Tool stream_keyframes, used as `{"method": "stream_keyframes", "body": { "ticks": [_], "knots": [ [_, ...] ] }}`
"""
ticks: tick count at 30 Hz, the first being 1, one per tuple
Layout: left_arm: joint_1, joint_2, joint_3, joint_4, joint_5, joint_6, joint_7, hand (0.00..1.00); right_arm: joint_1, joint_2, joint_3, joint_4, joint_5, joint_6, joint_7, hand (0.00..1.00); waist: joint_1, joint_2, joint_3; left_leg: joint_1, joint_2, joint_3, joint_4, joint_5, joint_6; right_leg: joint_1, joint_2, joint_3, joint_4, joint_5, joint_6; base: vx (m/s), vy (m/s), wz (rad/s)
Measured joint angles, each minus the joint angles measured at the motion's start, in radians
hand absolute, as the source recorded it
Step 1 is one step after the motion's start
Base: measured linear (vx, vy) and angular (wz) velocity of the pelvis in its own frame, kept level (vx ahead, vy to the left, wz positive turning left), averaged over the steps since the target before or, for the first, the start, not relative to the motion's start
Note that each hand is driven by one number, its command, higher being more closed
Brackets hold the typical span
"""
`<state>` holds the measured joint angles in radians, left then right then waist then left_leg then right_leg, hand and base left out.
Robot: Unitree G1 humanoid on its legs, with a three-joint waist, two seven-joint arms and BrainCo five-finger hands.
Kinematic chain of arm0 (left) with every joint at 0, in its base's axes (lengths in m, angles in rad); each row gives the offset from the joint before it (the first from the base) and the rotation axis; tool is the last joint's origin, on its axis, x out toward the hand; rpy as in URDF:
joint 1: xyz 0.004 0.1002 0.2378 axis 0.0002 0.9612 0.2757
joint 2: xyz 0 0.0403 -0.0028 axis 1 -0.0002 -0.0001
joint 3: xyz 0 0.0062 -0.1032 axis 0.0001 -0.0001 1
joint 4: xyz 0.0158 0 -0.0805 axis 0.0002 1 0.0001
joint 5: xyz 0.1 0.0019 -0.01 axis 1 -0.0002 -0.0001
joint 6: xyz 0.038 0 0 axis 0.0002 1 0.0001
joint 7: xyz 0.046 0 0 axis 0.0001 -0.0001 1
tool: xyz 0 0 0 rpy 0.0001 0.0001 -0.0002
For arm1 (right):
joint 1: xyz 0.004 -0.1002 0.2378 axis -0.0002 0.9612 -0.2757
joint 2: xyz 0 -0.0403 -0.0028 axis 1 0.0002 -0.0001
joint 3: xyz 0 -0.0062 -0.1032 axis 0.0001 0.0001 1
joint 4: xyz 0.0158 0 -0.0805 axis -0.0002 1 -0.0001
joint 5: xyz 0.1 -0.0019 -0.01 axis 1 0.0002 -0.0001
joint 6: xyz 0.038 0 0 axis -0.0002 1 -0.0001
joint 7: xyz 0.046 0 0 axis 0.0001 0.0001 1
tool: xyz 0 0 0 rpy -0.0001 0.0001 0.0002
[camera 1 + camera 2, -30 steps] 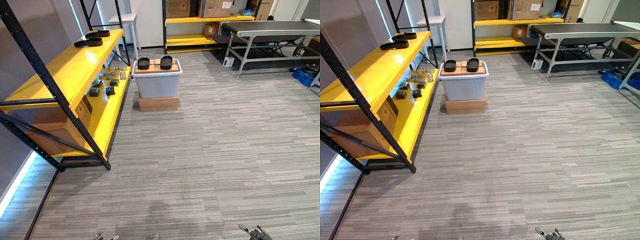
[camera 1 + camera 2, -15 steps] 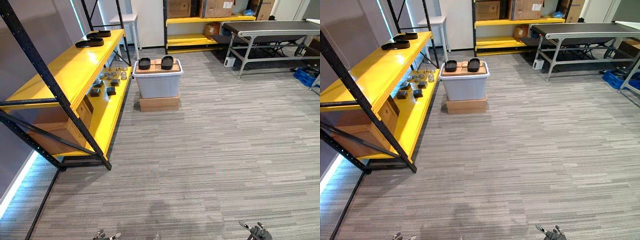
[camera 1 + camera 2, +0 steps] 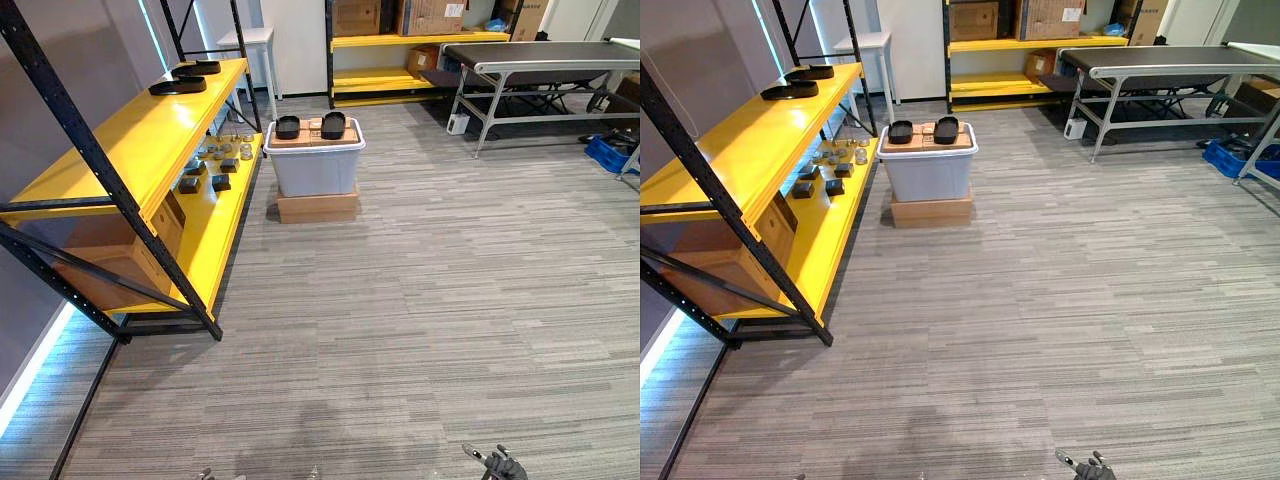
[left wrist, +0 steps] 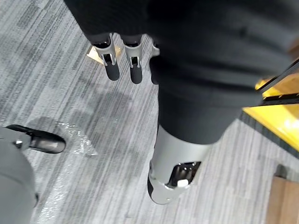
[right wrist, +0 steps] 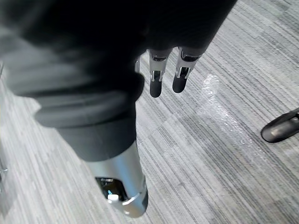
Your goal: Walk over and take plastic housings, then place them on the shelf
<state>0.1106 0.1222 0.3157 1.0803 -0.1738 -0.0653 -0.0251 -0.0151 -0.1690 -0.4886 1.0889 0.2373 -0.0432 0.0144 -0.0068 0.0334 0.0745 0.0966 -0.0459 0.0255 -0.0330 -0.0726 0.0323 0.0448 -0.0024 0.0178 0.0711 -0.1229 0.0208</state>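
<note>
Right hand (image 3: pixel 496 466) swung inward; left hand (image 4: pixel 122 65) hangs likewise slack, empty (just walking) toward plastic housings (image 3: pixel 333 124) atop the storage bin (image 3: pixel 315 170).

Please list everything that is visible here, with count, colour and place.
housings on the bin: two, black, on its top
housings on the shelf: two, black, far end of upper board
shelf: one, yellow, black frame, left side
bin: one, grey, on a cardboard box
small parts: several, dark, lower board
conveyor table: one, grey, far right
crate: one, blue, right edge
left hand: fingers straight, empty
right hand: fingers straight, empty
</note>
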Motion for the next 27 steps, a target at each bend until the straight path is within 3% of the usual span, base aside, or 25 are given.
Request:
{"method": "stream_keyframes", "body": {
  "ticks": [1,3,4,6,8,10,11,12,14,15,16,17,18,19,20,21,22,23,24,25,26,27],
  "knots": [
    [-0.003,-0.003,-0.013,0.000,0.000,0.000,0.000,0.00,-0.002,0.003,-0.001,0.000,-0.004,0.000,0.000,0.00,0.000,-0.001,0.002,-0.025,-0.006,0.000,0.024,-0.015,0.004,-0.033,-0.006,0.000,0.041,-0.025,0.006,0.06,0.012,0.03],
    [-0.006,-0.012,-0.034,0.001,0.000,0.004,0.000,0.00,0.004,0.016,-0.004,0.000,-0.011,0.002,-0.001,0.00,0.000,-0.006,0.018,-0.050,-0.021,-0.003,0.098,-0.072,0.017,-0.064,-0.025,-0.002,0.158,-0.096,0.063,0.12,0.031,0.04],
    [-0.007,-0.014,-0.058,0.001,0.000,0.007,0.001,0.00,0.009,0.030,-0.003,0.000,-0.011,0.002,0.000,0.00,0.002,0.000,0.035,-0.034,-0.016,-0.005,0.127,-0.112,0.038,-0.118,-0.022,0.008,0.338,-0.117,0.096,0.14,0.054,0.06],
    [-0.015,-0.005,-0.083,0.002,0.001,0.009,0.001,0.00,0.016,0.056,-0.002,0.001,-0.012,0.003,0.000,0.00,-0.009,0.004,0.049,0.000,-0.006,-0.028,0.133,-0.134,0.054,-0.203,-0.016,-0.004,0.528,-0.141,0.088,0.23,0.056,0.19],
    [-0.026,0.000,-0.097,0.004,0.002,0.011,0.001,0.00,0.019,0.069,0.000,0.004,-0.012,0.005,0.006,0.00,-0.010,0.009,0.052,0.035,0.015,-0.028,0.126,-0.159,0.052,-0.266,0.001,-0.016,0.532,-0.158,0.075,0.31,0.016,0.08],
    [-0.046,0.006,-0.088,0.011,0.003,0.011,0.001,0.00,0.016,0.066,0.001,0.019,-0.012,0.004,0.008,0.00,-0.018,0.022,0.063,0.088,0.066,-0.033,0.102,-0.184,0.039,-0.332,0.038,-0.060,0.431,-0.147,0.056,0.40,-0.044,0.06],
    [-0.057,0.009,-0.085,0.011,0.004,0.011,0.002,0.00,0.018,0.066,0.001,0.023,-0.012,0.004,0.007,0.00,-0.029,0.033,0.067,0.108,0.101,-0.038,0.086,-0.190,0.030,-0.367,0.069,-0.079,0.365,-0.121,0.033,0.52,-0.110,0.31],
    [-0.065,0.018,-0.085,0.011,0.015,0.010,0.002,0.00,0.027,0.069,0.002,0.023,-0.012,0.004,0.008,0.00,-0.042,0.033,0.067,0.120,0.130,-0.058,0.080,-0.196,0.016,-0.406,0.093,-0.093,0.242,-0.048,0.009,0.67,-0.174,0.43],
    [-0.075,0.023,-0.077,0.010,0.024,0.010,-0.001,0.00,0.064,0.064,-0.004,0.022,-0.012,0.003,0.008,0.00,-0.055,0.005,0.057,0.135,0.133,-0.091,0.137,-0.229,-0.040,-0.430,0.087,-0.081,0.108,0.147,-0.017,0.67,-0.201,0.49],
    [-0.075,-0.003,-0.026,0.010,0.036,0.010,-0.002,0.00,0.087,0.061,-0.034,0.022,-0.012,0.003,0.007,0.00,-0.067,0.021,0.049,0.133,0.148,-0.128,0.223,-0.241,-0.060,-0.401,0.099,-0.100,0.132,0.215,-0.070,0.78,-0.222,0.44],
    [-0.078,-0.019,0.033,0.005,0.042,0.009,-0.003,0.00,0.094,0.078,-0.070,0.012,-0.012,0.001,0.008,0.00,-0.067,0.030,0.049,0.084,0.160,-0.138,0.379,-0.206,-0.107,-0.363,0.107,-0.110,0.146,0.171,-0.096,0.79,-0.215,0.33],
    [-0.078,-0.027,0.066,0.001,0.043,0.009,-0.004,0.00,0.097,0.086,-0.082,0.009,-0.012,0.002,0.009,0.00,-0.067,0.035,0.053,0.057,0.155,-0.137,0.471,-0.171,-0.109,-0.334,0.113,-0.111,0.149,0.145,-0.103,0.76,-0.181,0.16],
    [-0.076,-0.042,0.140,-0.004,0.045,0.011,-0.002,0.00,0.113,0.103,-0.087,-0.013,-0.012,0.003,0.010,0.00,-0.062,0.039,0.060,-0.013,0.155,-0.138,0.701,-0.053,-0.136,-0.261,0.122,-0.108,0.142,0.099,-0.125,0.58,-0.145,0.12],
    [-0.072,-0.048,0.169,-0.011,0.048,0.013,-0.001,0.00,0.119,0.111,-0.086,-0.024,-0.012,0.003,0.010,0.00,-0.059,0.036,0.067,-0.056,0.163,-0.139,0.826,0.001,-0.173,-0.214,0.128,-0.107,0.134,0.078,-0.133,0.80,-0.210,0.17],
    [-0.067,-0.051,0.192,-0.028,0.055,0.016,-0.002,0.00,0.121,0.126,-0.084,-0.033,-0.012,0.004,0.011,0.00,-0.049,0.038,0.078,-0.144,0.181,-0.123,1.050,-0.004,-0.172,-0.117,0.143,-0.101,0.103,0.052,-0.152,0.75,-0.191,-0.01],
    [-0.059,-0.051,0.194,-0.043,0.059,0.021,0.000,0.00,0.117,0.141,-0.082,-0.044,-0.012,0.004,0.011,0.00,-0.022,0.027,0.087,-0.234,0.207,-0.069,1.185,-0.032,-0.137,-0.023,0.153,-0.072,0.060,0.041,-0.169,0.73,-0.176,-0.14],
    [-0.054,-0.052,0.194,-0.044,0.059,0.022,0.000,0.00,0.110,0.145,-0.080,-0.049,-0.011,0.004,0.011,0.00,-0.009,0.021,0.089,-0.278,0.214,-0.038,1.215,-0.058,-0.109,0.015,0.152,-0.053,0.036,0.037,-0.175,0.57,-0.103,-0.46],
    [-0.036,-0.059,0.194,-0.044,0.059,0.025,0.000,0.00,0.088,0.146,-0.079,-0.057,-0.011,0.004,0.009,0.00,0.012,0.015,0.091,-0.374,0.217,0.014,1.206,-0.113,-0.085,0.072,0.150,-0.018,-0.005,0.026,-0.180,0.44,-0.058,-0.57],
    [-0.023,-0.066,0.191,-0.041,0.058,0.026,-0.001,0.00,0.068,0.141,-0.080,-0.058,-0.011,0.003,0.008,0.00,0.025,0.014,0.093,-0.440,0.204,0.034,1.142,-0.152,-0.083,0.103,0.139,0.011,-0.025,0.005,-0.174,0.65,-0.008,-0.83],
    [0.008,-0.072,0.167,-0.038,0.055,0.032,-0.003,0.00,0.022,0.130,-0.079,-0.039,-0.012,0.005,0.008,0.00,0.038,0.010,0.097,-0.514,0.151,0.018,0.906,-0.177,-0.088,0.135,0.116,0.051,-0.030,-0.029,-0.169,0.54,0.045,-0.78],
    [0.018,-0.076,0.159,-0.038,0.054,0.033,-0.004,0.00,0.011,0.126,-0.078,-0.038,-0.011,0.005,0.008,0.00,0.049,0.007,0.098,-0.536,0.132,0.013,0.791,-0.170,-0.086,0.148,0.104,0.069,-0.030,-0.049,-0.164,0.66,0.101,-0.86],
    [0.047,-0.086,0.148,-0.038,0.046,0.033,-0.004,0.00,-0.007,0.116,-0.075,-0.040,-0.012,0.005,0.007,0.00,0.063,0.010,0.097,-0.574,0.112,-0.002,0.543,-0.120,-0.077,0.175,0.088,0.106,-0.031,-0.089,-0.161,0.45,0.100,-0.66]
  ]
}}
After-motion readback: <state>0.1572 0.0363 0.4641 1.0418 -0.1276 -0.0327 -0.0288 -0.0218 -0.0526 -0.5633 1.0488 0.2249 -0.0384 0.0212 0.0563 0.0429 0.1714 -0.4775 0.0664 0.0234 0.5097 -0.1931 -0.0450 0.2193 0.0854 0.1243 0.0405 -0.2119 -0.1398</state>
